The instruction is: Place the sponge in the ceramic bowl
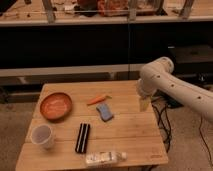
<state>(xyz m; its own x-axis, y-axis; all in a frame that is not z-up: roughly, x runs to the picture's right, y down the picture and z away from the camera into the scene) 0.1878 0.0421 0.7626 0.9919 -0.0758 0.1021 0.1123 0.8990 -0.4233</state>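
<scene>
Gripper (145, 104) hangs over the wooden table's (131, 131) right edge, fingers released, nothing in them. The soft, flat blue-grey sponge (104, 112) lies mid-table, clear on all sides, with the orange carrot (98, 99) just beyond it. The ceramic bowl (55, 106) is round, shallow terracotta and sits far-left near the edge, with bare wood between bowl and sponge. The near side is busier: white cup (42, 136) at left, black ribbed block (83, 137), clear bottle (105, 158) lying along the near edge.
</scene>
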